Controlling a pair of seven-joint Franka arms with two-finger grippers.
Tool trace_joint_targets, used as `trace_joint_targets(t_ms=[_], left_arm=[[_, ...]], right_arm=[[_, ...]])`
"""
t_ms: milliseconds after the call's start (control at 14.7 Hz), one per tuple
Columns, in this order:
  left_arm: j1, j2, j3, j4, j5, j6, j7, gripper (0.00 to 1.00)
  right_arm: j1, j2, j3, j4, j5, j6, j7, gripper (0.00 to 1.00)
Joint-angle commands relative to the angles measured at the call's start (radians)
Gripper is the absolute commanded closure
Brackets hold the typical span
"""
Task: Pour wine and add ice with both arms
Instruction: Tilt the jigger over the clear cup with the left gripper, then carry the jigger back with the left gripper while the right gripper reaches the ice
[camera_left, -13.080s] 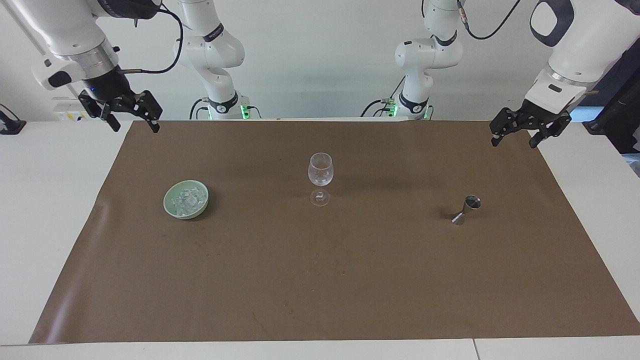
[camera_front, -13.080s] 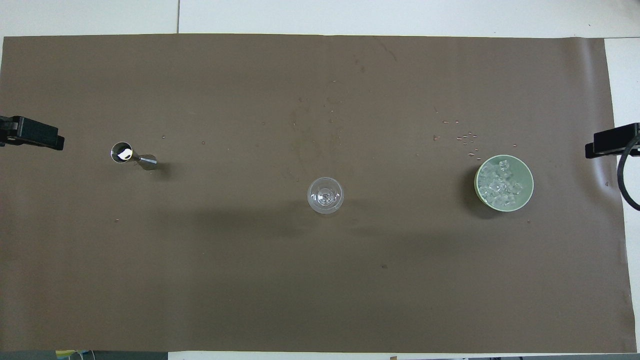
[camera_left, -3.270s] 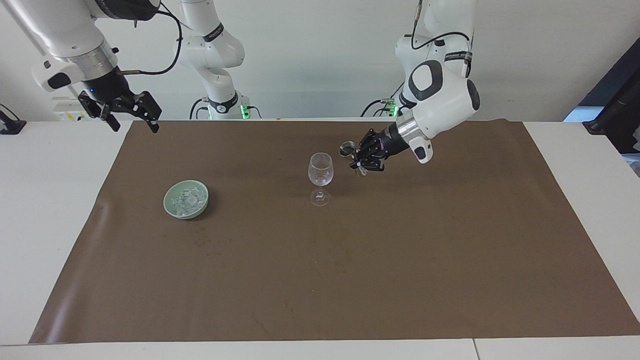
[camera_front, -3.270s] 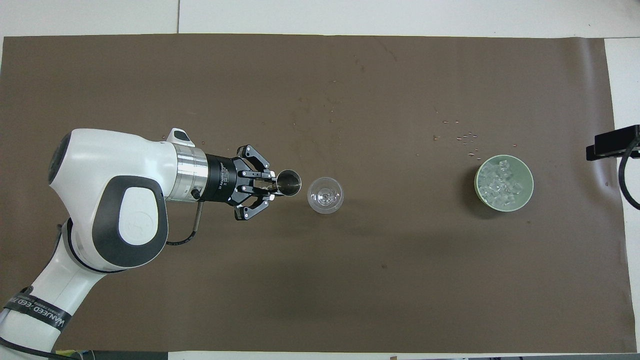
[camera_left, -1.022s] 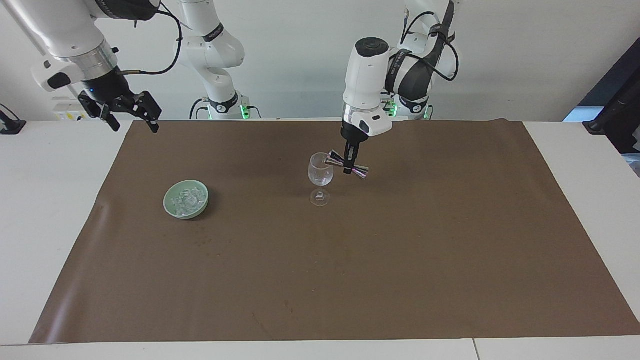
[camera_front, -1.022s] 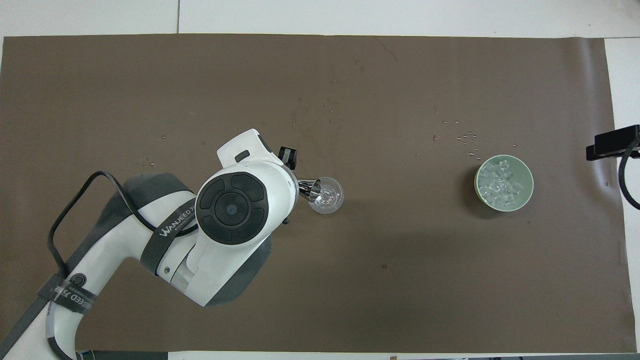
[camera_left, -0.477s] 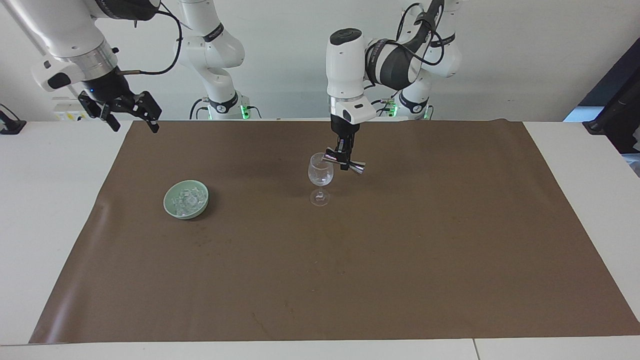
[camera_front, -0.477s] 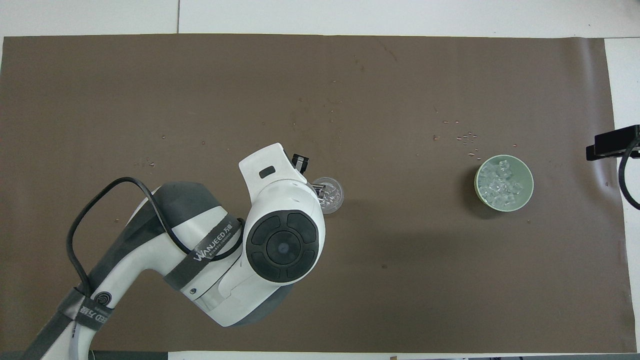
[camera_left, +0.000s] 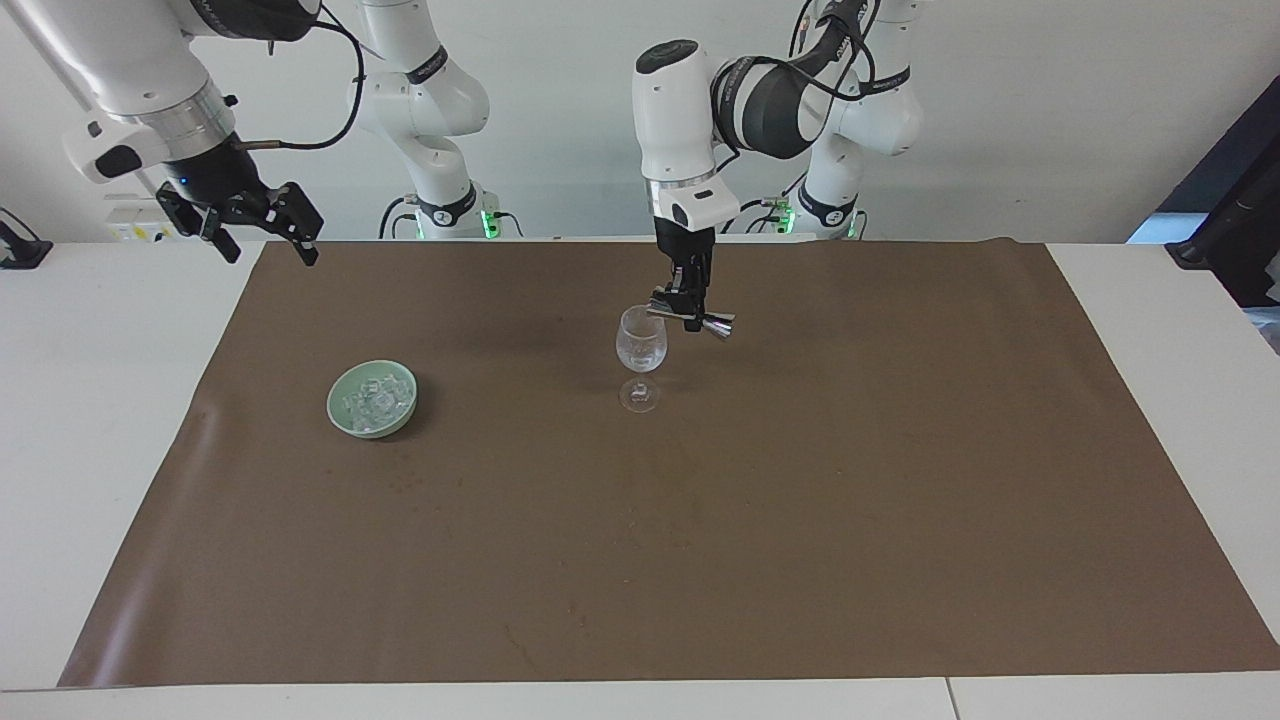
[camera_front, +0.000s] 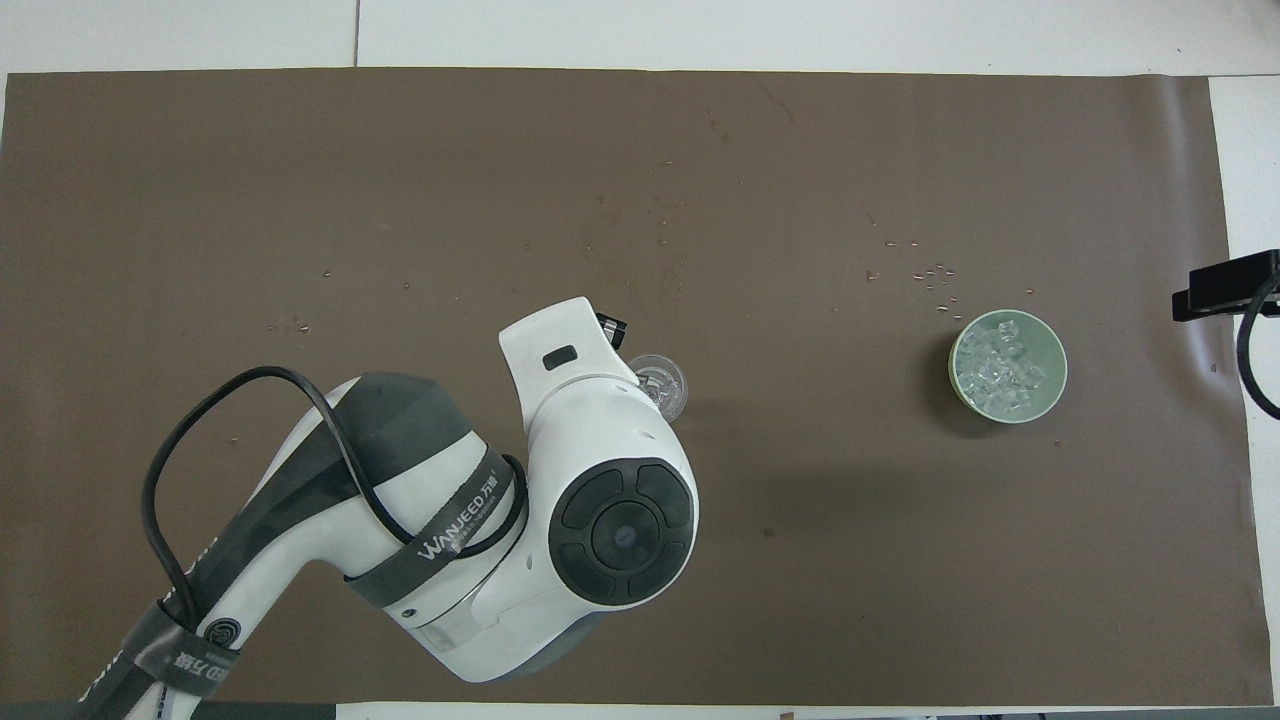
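Note:
A clear stemmed wine glass (camera_left: 640, 352) stands at the middle of the brown mat; its rim (camera_front: 672, 385) shows in the overhead view beside the left arm's wrist. My left gripper (camera_left: 691, 315) points down beside the glass's rim and is shut on a steel jigger (camera_left: 703, 321), held about level on its side with one mouth at the rim. A pale green bowl (camera_left: 372, 398) of ice cubes (camera_front: 1003, 369) sits toward the right arm's end. My right gripper (camera_left: 262, 230) waits open above the mat's edge at that end.
The brown mat (camera_left: 800, 520) covers most of the white table (camera_left: 100, 400). Small specks (camera_front: 930, 278) lie on the mat just farther from the robots than the bowl. The left arm's wrist (camera_front: 600, 500) hides the jigger in the overhead view.
The left arm has swung its wrist further over the glass and the jigger has come up a little, from tilted to about level. The right arm has not moved.

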Motion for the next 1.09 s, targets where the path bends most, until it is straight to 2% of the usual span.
trace_joint_targets(t_ms=[0,613,1022], left_arm=[[-0.034,0.005,0.007,0.020,0.046,-0.033,-0.021,1.00],[0.010,0.010,0.012,0.024,0.020,-0.007,-0.015,1.00],[0.107,0.007,0.013,0.012,-0.230,0.115,-0.004,1.00]], right_arm=[[-0.015,-0.009,0.009,-0.010,0.008,-0.005,-0.017,0.00],[-0.006,-0.009,0.009,-0.010,0.008,-0.006,-0.022,0.00],[-0.003,-0.031,0.012,-0.067,0.011,0.026,-0.028,0.00]])
